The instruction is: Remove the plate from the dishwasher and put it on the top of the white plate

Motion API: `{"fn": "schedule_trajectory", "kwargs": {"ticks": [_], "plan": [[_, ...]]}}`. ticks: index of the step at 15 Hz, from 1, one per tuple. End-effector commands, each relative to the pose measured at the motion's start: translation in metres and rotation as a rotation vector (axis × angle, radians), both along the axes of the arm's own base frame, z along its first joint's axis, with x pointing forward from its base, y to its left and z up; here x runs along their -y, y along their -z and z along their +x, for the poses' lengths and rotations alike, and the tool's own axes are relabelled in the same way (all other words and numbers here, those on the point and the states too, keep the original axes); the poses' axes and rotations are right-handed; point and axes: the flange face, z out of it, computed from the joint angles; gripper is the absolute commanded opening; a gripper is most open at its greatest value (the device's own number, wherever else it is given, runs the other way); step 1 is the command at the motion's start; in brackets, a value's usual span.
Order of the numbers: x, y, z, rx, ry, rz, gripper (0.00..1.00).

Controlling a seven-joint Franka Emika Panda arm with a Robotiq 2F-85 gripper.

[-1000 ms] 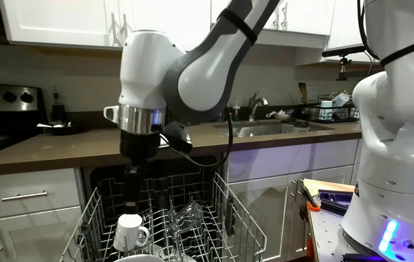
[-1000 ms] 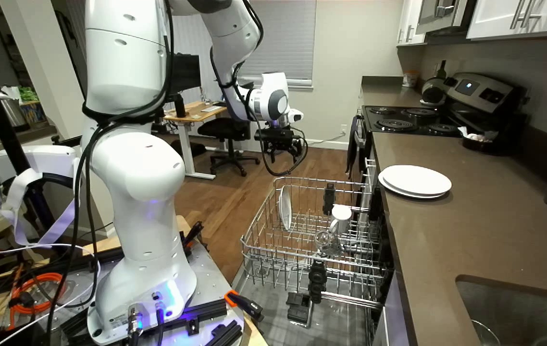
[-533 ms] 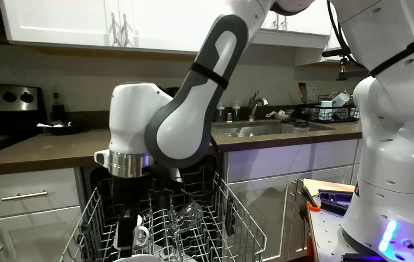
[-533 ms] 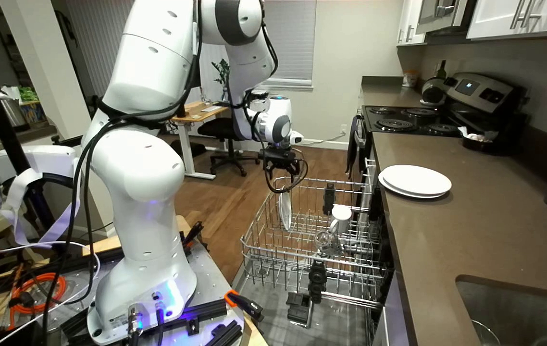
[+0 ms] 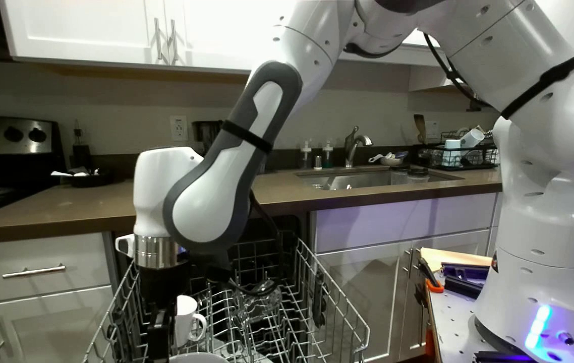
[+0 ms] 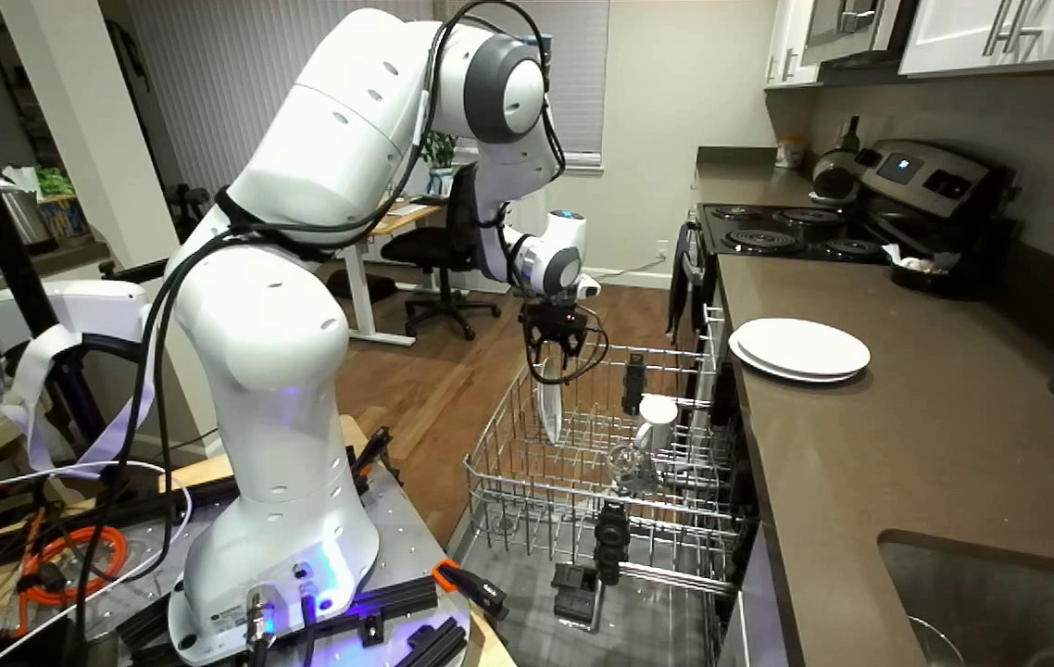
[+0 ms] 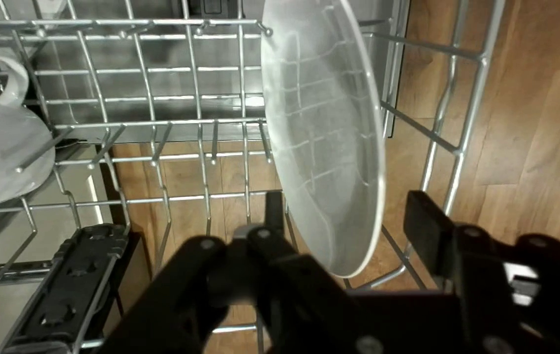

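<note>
One plate (image 7: 322, 132) stands on edge in the dishwasher rack (image 7: 176, 122), its long axis running top to bottom in the wrist view, lower end tilted right. The gripper (image 7: 349, 220) is spread wide, fingers either side of the plate. It sits lower than before; the plate is unmoved.

You see just a sliver of the plate (image 5: 198, 358), at the bottom edge in an exterior view.
In your wrist view, the top edge crops the plate, the left edge cuts off the white mug (image 7: 7, 142), and the gripper (image 7: 346, 216) across the bottom is out of focus.
</note>
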Motion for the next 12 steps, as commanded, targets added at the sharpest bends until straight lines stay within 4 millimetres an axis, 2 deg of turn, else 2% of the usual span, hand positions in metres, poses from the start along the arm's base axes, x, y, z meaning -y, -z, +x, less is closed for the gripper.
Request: {"fn": "schedule_trajectory", "kwargs": {"ticks": [1,6,8,12], "plan": [[0.001,0.011,0.009,-0.040,-0.017,0.010,0.36],[0.000,0.018,0.008,-0.075,-0.012,0.016,0.02],[-0.003,0.015,0.006,-0.113,0.000,0.013,0.00],[-0.005,0.002,0.004,-0.175,-0.005,0.003,0.02]]}}
